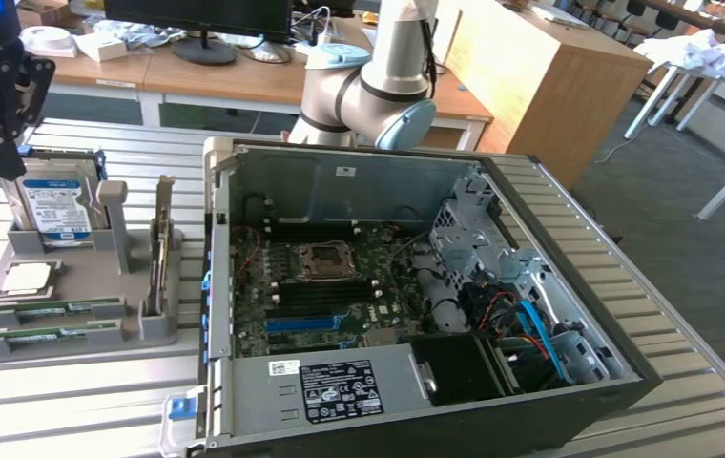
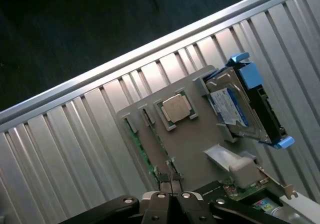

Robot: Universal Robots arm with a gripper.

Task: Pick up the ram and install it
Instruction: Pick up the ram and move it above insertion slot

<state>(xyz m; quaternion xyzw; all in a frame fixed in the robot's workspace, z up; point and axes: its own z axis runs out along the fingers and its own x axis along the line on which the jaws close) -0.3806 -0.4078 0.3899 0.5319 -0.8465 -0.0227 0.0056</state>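
Observation:
Two ram sticks lie side by side in slots at the front of a grey holder tray (image 1: 76, 358). They are thin green boards, one (image 1: 51, 310) behind the other (image 1: 45, 336). In the wrist view the ram sticks (image 2: 142, 149) run along the tray (image 2: 195, 144) toward my fingertips. My black gripper (image 1: 9, 170) hangs above the front of the tray, over the ram and apart from the hard drive. Its fingers are shut together in the wrist view (image 2: 170, 180), with nothing between them.
The tray also carries a square silver processor (image 1: 28, 277) (image 2: 176, 108), an upright blue-labelled hard drive (image 1: 57, 205) (image 2: 235, 104) and a standing expansion card (image 1: 161, 248). An open computer case (image 1: 617, 382) lies on the ribbed metal table, its motherboard (image 1: 324, 286) exposed. The arm's base (image 1: 376, 95) stands behind the case.

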